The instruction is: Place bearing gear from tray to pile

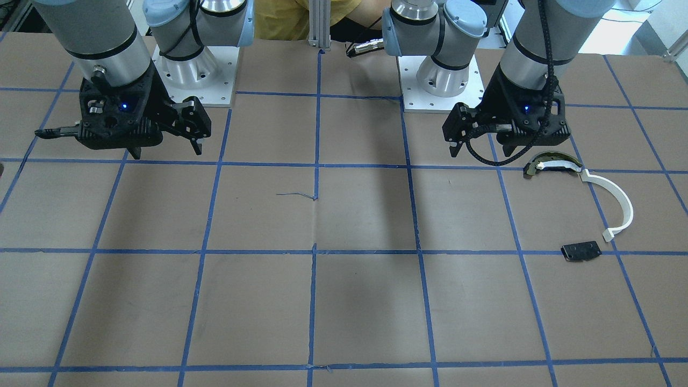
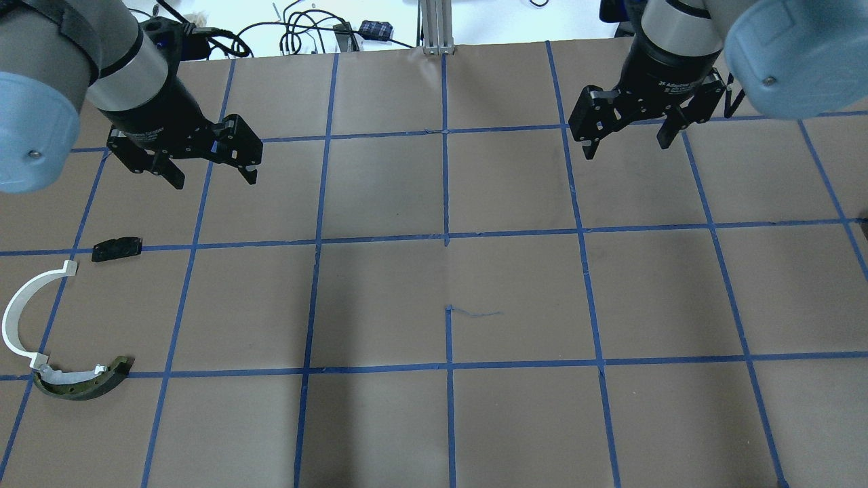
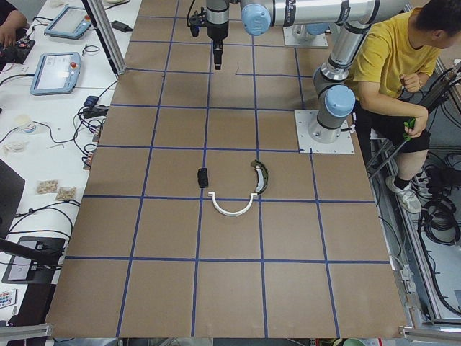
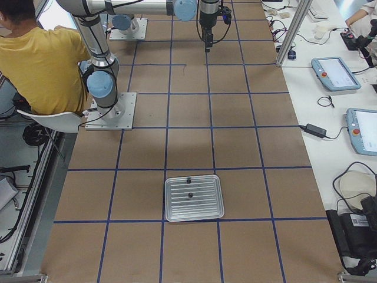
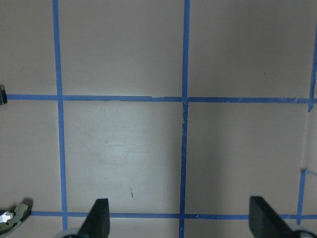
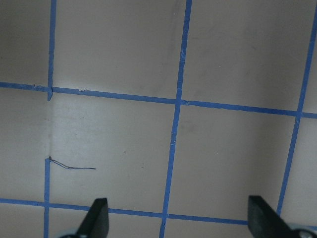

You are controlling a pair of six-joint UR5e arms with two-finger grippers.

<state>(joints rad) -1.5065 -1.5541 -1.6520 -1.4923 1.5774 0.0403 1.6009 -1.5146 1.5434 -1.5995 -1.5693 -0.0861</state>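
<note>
The silver tray shows only in the exterior right view and holds two small dark parts, too small to tell apart. The pile lies at the table's left end: a white curved strip, a dark-and-cream curved piece and a flat black plate. My left gripper is open and empty above the table, beyond the pile. My right gripper is open and empty above bare table, with the tray out of its wrist view. The left wrist view shows open fingers and the curved piece's tip.
Brown paper with a blue tape grid covers the table. A person in a yellow shirt sits behind the robot bases. Tablets and cables lie on side benches past the table's far edge.
</note>
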